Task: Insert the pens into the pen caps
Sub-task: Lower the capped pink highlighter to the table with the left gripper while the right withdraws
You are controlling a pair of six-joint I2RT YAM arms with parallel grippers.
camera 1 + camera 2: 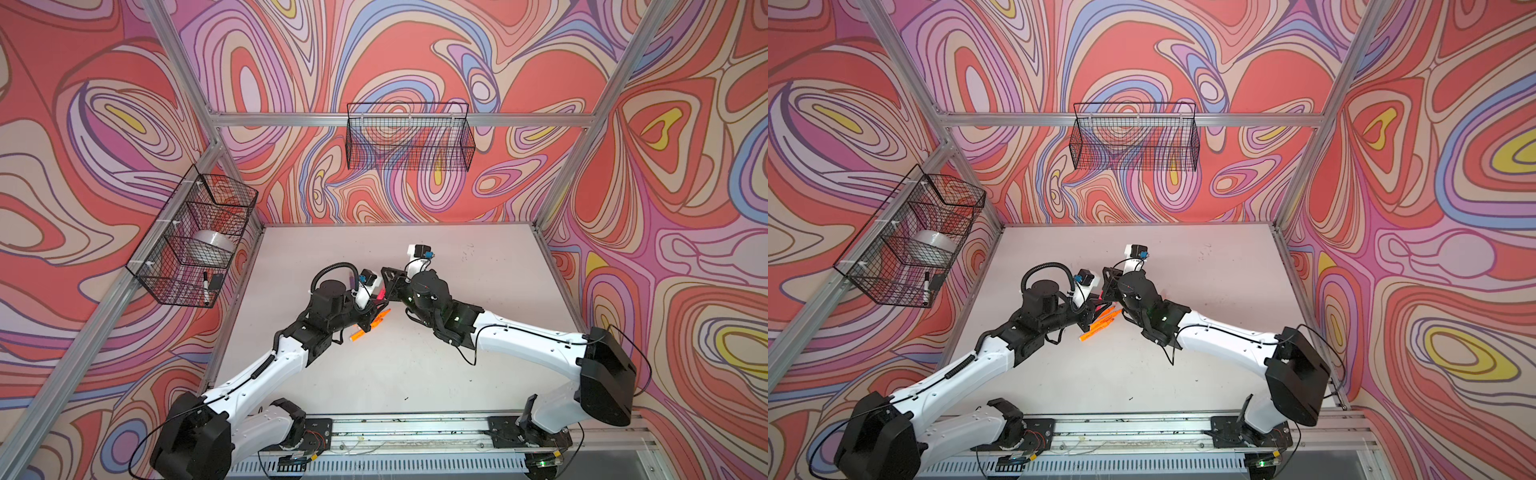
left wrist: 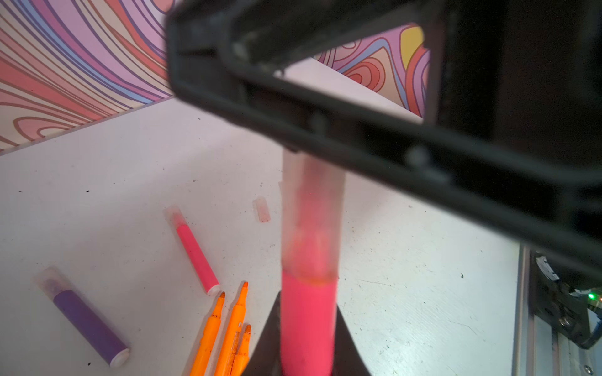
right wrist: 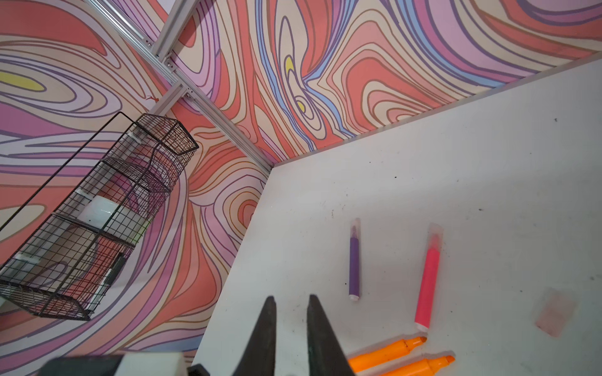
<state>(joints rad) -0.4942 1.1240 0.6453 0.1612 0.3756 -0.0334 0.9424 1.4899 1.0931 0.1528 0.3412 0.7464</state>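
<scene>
The left fingers are pinching a pink-red pen by its barrel, holding it above the desk with a clear cap over its tip. The cap's far end is hidden behind the other arm's black frame. The right fingers stand slightly spread with nothing between them. Down on the desk lie a capped purple pen, a second pink pen also capped, a loose cap and three bare orange pens bunched together
</scene>
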